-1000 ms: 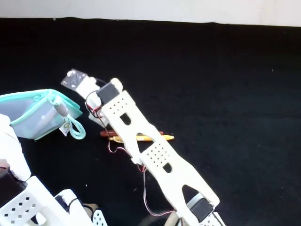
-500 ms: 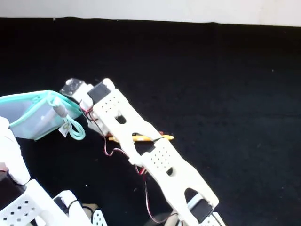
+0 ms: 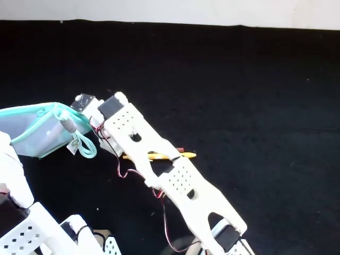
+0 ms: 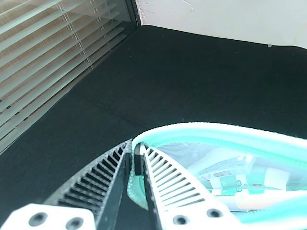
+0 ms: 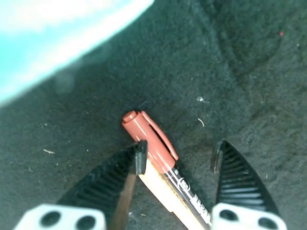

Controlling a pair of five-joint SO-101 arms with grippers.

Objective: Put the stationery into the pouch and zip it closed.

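A teal-edged clear pouch (image 3: 40, 127) lies open at the table's left, with stationery (image 4: 230, 179) visible inside it. My left gripper (image 4: 135, 153) is shut on the pouch's (image 4: 216, 139) teal rim. A red-capped pen (image 5: 146, 132) and a yellow pencil (image 5: 160, 189) lie side by side on the black cloth. My right gripper (image 5: 178, 151) is open just above them, with the pen's cap end between its fingers. In the high view the right arm (image 3: 159, 159) covers most of the pen and the pencil (image 3: 183, 155), and its gripper (image 3: 89, 111) sits right beside the pouch's open end.
A teal zipper cord (image 3: 84, 144) hangs from the pouch's near corner, close to the right gripper. The black cloth (image 3: 249, 90) spreads wide to the right and back. The left arm's base (image 3: 32, 228) stands at the front left.
My right arm has swung left and come down toward the pouch's end, now covering more of the pen and pencil. The pouch and left arm stay still.
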